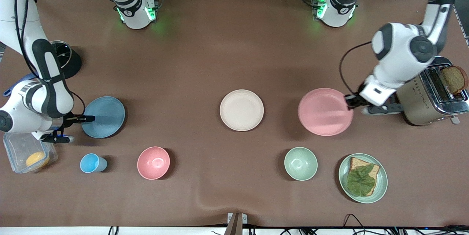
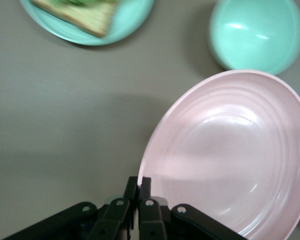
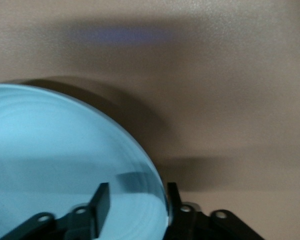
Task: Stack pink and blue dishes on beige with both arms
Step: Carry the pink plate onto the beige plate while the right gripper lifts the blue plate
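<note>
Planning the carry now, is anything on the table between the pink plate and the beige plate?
Nothing visible: bare tabletop lies between the pink plate and the beige plate. The green bowl sits nearer the front camera, off that line.

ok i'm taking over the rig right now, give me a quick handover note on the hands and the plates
Left hand: shut on the rim of the pink plate, at the edge toward the left arm's end of the table.
Right hand: fingers straddle the rim of the blue plate, one above it, one outside; a gap shows, so no firm grip yet.
Beige plate: mid-table between the two, nothing on it.
Done: pink plate gripped, blue plate approached.
Left: finish the blue grip, then carry both plates over and stack them on the beige one.
</note>
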Robot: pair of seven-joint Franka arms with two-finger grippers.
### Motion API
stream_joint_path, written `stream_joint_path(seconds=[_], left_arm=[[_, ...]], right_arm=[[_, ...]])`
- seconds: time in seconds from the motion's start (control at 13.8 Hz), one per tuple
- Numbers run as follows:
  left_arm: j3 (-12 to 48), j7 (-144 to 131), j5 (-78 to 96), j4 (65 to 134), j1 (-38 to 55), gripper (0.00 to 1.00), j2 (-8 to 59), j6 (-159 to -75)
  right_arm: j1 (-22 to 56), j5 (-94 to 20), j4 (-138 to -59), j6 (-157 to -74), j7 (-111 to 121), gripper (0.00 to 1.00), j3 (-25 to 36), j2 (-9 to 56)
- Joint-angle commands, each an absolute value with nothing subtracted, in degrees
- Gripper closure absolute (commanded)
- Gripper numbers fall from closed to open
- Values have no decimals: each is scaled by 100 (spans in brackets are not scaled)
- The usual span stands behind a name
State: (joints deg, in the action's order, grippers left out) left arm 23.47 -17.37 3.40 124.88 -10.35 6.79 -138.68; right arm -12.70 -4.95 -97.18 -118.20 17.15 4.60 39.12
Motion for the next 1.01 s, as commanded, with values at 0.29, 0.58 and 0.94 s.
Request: stream_joint_path(seconds=[0.29,0.58,0.94], left_arm=[[3155,-4575,221,11691,217,100,1633,-13843],[3146,-6157,-1191,11146,790,100,2660,-13852],[3146,-6759,-1951,10775,835,100,3278,-13852]], right_arm=[[-1371,-633,-9659,-11778,1969,100,360,3868],[-1275,-624,-9379,-10892,1934,100,343,3508],[-1116,-642,-9325,-9995,1680,100,334,2849]])
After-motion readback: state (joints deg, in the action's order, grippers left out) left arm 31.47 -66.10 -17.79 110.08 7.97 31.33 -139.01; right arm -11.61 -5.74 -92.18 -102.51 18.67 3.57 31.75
